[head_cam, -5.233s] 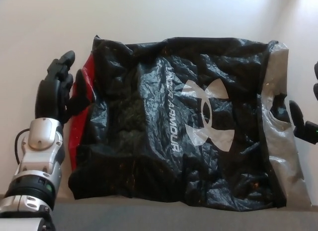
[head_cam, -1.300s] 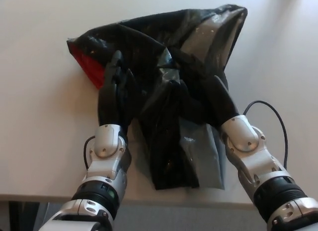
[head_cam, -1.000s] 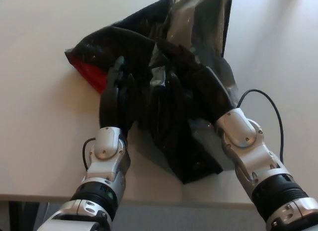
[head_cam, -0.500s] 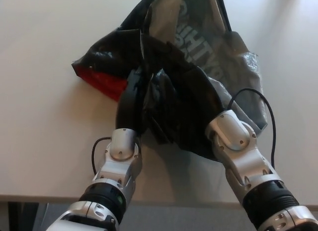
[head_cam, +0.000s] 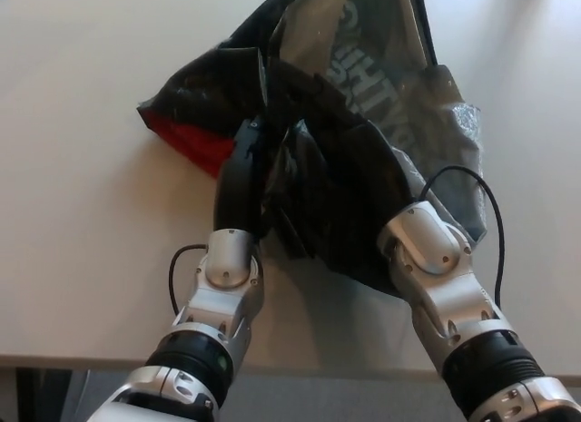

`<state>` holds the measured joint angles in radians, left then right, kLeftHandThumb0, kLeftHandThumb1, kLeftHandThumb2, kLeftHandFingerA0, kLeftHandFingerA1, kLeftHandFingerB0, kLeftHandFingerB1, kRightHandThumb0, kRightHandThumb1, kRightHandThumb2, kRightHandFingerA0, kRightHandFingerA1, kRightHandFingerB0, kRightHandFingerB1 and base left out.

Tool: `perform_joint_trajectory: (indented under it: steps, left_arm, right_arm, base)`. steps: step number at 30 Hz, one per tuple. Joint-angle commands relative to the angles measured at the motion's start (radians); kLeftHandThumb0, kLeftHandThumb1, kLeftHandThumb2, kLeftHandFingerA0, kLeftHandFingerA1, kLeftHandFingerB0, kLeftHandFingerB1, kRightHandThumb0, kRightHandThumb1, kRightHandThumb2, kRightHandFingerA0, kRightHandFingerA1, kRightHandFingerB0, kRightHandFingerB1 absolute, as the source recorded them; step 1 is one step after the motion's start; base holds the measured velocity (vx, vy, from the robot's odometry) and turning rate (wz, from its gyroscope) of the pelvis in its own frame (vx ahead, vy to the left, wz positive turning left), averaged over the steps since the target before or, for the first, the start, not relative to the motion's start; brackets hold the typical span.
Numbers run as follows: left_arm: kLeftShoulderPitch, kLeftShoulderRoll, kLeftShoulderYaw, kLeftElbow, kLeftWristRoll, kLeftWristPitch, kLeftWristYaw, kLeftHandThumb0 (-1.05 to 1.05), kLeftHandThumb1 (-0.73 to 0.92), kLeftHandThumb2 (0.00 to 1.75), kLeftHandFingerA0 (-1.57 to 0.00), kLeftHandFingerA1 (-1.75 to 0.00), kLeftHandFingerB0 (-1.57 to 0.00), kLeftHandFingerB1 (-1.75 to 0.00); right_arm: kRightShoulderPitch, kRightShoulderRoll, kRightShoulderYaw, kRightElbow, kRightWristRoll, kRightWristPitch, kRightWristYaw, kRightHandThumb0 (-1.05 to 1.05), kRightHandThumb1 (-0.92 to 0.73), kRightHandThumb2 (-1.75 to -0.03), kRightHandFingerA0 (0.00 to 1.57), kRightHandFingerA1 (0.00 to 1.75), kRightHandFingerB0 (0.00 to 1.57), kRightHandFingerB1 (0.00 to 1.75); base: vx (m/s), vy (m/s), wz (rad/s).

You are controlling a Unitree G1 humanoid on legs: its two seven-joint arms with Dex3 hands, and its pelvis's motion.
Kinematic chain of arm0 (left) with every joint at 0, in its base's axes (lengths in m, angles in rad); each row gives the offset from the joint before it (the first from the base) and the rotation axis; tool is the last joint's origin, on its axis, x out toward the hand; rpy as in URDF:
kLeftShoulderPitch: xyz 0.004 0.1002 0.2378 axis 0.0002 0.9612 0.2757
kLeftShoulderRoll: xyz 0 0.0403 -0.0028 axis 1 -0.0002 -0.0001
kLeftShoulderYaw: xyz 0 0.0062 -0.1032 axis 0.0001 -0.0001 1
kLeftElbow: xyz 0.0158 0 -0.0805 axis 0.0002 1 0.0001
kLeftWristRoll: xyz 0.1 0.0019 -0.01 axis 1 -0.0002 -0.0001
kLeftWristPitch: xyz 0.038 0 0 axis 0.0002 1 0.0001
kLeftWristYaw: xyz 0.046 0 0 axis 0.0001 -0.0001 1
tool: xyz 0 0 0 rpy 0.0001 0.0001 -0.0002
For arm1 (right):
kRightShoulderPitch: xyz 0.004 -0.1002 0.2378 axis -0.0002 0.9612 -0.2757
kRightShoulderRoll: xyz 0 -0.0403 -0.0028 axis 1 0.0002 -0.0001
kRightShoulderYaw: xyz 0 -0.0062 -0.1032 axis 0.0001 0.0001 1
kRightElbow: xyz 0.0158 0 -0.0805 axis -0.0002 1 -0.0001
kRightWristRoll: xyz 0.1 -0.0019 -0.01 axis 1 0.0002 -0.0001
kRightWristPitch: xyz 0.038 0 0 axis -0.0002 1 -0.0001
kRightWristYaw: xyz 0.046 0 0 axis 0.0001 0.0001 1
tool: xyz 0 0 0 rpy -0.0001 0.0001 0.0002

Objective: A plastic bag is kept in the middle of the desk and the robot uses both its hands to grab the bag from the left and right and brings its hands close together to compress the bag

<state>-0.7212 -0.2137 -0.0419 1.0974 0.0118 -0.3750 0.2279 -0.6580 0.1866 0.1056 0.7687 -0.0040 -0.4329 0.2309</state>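
Now both arms reach forward over the pale desk, and the black plastic bag sits bunched up between them, crumpled into a tall heap near the middle of the desk. The left hand presses into the bag's left side, its black fingers lying against the folds right beside a red patch of the bag that sticks out to the left; whether those fingers actually pinch the plastic, I cannot tell. The right hand is buried in the dark folds on the other side, so its fingers are hidden and its grip cannot be judged either. The two hands are close together, with only a ridge of crumpled plastic between them. A grey panel with pale lettering rises at the back of the heap. A thin black cable loops off the right wrist.
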Motion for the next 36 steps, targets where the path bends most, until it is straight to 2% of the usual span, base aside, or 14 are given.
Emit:
perform_joint_trajectory:
  steps: [1, 7, 8, 11, 12, 13, 14, 20, 21, 23, 28, 30, 31, 36]
  left_arm:
    - [-0.003, 0.002, -0.057, 0.000, 0.111, 0.043, 0.133, -0.72, 0.92, 0.76, -0.27, -0.40, -0.19, -0.31]
    - [-0.003, 0.002, -0.066, -0.005, 0.113, 0.047, 0.147, -0.72, 0.92, 0.76, -0.27, -0.40, -0.19, -0.31]
    - [0.040, 0.041, -0.011, -0.056, 0.034, 0.012, 0.053, -0.70, 0.78, 1.14, 0.00, -0.27, -0.10, -0.36]
    - [0.118, 0.126, 0.077, -0.174, -0.066, -0.036, -0.100, -0.71, 0.92, 0.80, -0.03, -0.24, -0.12, -0.25]
    - [0.135, 0.168, 0.088, -0.241, -0.061, -0.025, -0.107, -0.76, 0.81, 1.15, -0.03, -0.29, -0.09, -0.31]
    - [0.157, 0.199, 0.098, -0.300, -0.055, -0.022, -0.116, -0.73, 0.92, 0.82, -0.05, -0.23, -0.13, -0.25]
    - [0.172, 0.213, 0.107, -0.344, -0.059, -0.008, -0.121, -0.76, 0.80, 1.11, -0.05, -0.33, -0.09, -0.32]
    - [0.264, 0.313, 0.165, -0.607, -0.096, 0.046, -0.169, -0.76, 0.78, 1.15, -0.03, -0.33, -0.07, -0.33]
    - [0.278, 0.328, 0.174, -0.642, -0.106, 0.066, -0.182, -0.80, 0.92, 0.75, -0.07, -0.24, -0.12, -0.26]
    - [0.312, 0.357, 0.193, -0.719, -0.104, 0.081, -0.179, -0.78, 0.78, 1.11, -0.04, -0.35, -0.09, -0.35]
    - [0.393, 0.408, 0.226, -0.890, -0.105, 0.097, -0.192, -0.76, 0.92, 0.77, -0.09, -0.30, -0.13, -0.25]
    - [0.434, 0.422, 0.238, -0.968, -0.121, 0.119, -0.207, -0.85, 0.80, 1.16, -0.01, -0.41, -0.13, -0.39]
    - [0.457, 0.426, 0.243, -0.998, -0.128, 0.124, -0.214, -0.82, 0.90, 0.77, -0.10, -0.30, -0.14, -0.25]
    - [0.562, 0.442, 0.270, -1.108, -0.151, 0.113, -0.245, -0.82, 0.92, 0.75, -0.11, -0.31, -0.15, -0.28]
  right_arm:
    - [0.027, -0.016, -0.022, -0.036, 0.041, 0.053, 0.038, -0.84, -0.77, -1.13, 0.08, 0.40, 0.03, 0.21]
    - [0.032, -0.016, -0.024, -0.054, 0.040, 0.067, 0.042, -0.84, -0.77, -1.13, 0.08, 0.40, 0.03, 0.21]
    - [0.027, -0.080, -0.073, -0.077, 0.048, 0.051, 0.019, -0.79, -0.86, -0.66, 0.42, 0.40, 0.36, 0.33]
    - [0.023, -0.188, -0.173, -0.125, 0.074, 0.032, -0.020, -0.78, -0.84, -0.66, 0.44, 0.42, 0.38, 0.34]
    - [0.035, -0.231, -0.195, -0.145, 0.063, 0.021, -0.026, -0.74, -0.83, -0.65, 0.49, 0.44, 0.41, 0.37]
    - [0.044, -0.265, -0.219, -0.158, 0.066, 0.019, -0.023, -0.71, -0.81, -0.64, 0.51, 0.46, 0.43, 0.38]
    - [0.054, -0.285, -0.233, -0.176, 0.067, 0.020, -0.019, -0.68, -0.77, -0.63, 0.55, 0.46, 0.46, 0.39]
    - [0.128, -0.402, -0.311, -0.293, 0.104, 0.020, 0.024, -0.57, -0.72, -0.61, 0.63, 0.52, 0.53, 0.44]
    - [0.138, -0.415, -0.322, -0.305, 0.116, 0.019, 0.035, -0.57, -0.72, -0.61, 0.63, 0.53, 0.54, 0.45]
    - [0.171, -0.450, -0.353, -0.340, 0.136, 0.015, 0.050, -0.56, -0.73, -0.62, 0.66, 0.54, 0.57, 0.45]
    - [0.246, -0.484, -0.392, -0.445, 0.143, 0.002, 0.041, -0.56, -0.74, -0.62, 0.67, 0.54, 0.57, 0.45]
    - [0.285, -0.497, -0.411, -0.486, 0.153, -0.032, 0.049, -0.53, -0.75, -0.62, 0.68, 0.56, 0.58, 0.46]
    - [0.303, -0.502, -0.417, -0.507, 0.154, -0.037, 0.050, -0.53, -0.76, -0.62, 0.72, 0.54, 0.60, 0.46]
    - [0.422, -0.509, -0.440, -0.652, 0.175, -0.036, 0.055, -0.54, -0.76, -0.63, 0.71, 0.57, 0.60, 0.48]
  base:
    - [0.00, 0.000, 0.00]
    - [0.00, 0.000, 0.00]
    - [0.00, 0.000, 0.00]
    - [0.00, 0.000, 0.00]
    - [0.00, 0.000, 0.00]
    - [0.00, 0.000, 0.00]
    - [0.00, 0.000, 0.00]
    - [0.00, 0.000, 0.00]
    - [0.00, 0.000, 0.00]
    - [0.00, 0.000, 0.00]
    - [0.00, 0.000, 0.00]
    - [0.00, 0.000, 0.00]
    - [0.00, 0.000, 0.00]
    - [0.00, 0.000, 0.00]
